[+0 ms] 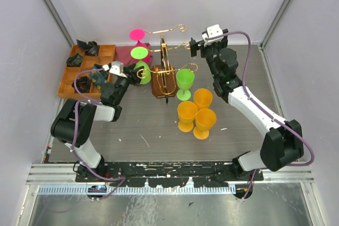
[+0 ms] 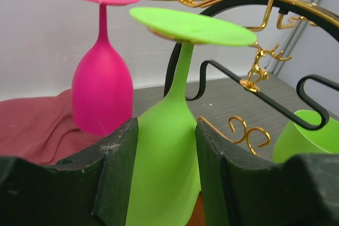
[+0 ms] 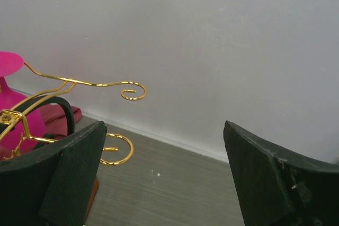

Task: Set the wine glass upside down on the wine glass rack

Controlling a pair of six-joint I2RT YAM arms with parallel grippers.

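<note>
Our left gripper (image 2: pixel 168 125) straddled the wine glass (image 2: pixel 164 181), grip unclear; the right gripper (image 3: pixel 163 130) gaped empty. A finger snagging its bowl could have unseated it.

Your wine glass rack (image 1: pixel 164 72) stands toward the desk's (image 1: pixel 148 130) far edge, inverted glasses (image 1: pixel 139 53) on it, tray (image 1: pixel 108 51) at the left edge, goblets (image 1: pixel 186 114) nearer.

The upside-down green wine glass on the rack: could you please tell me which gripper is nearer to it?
Left. The left gripper straddles the bowl of the green wine glass, one finger on each side. The right gripper hovers open across the rack, well apart.
</note>
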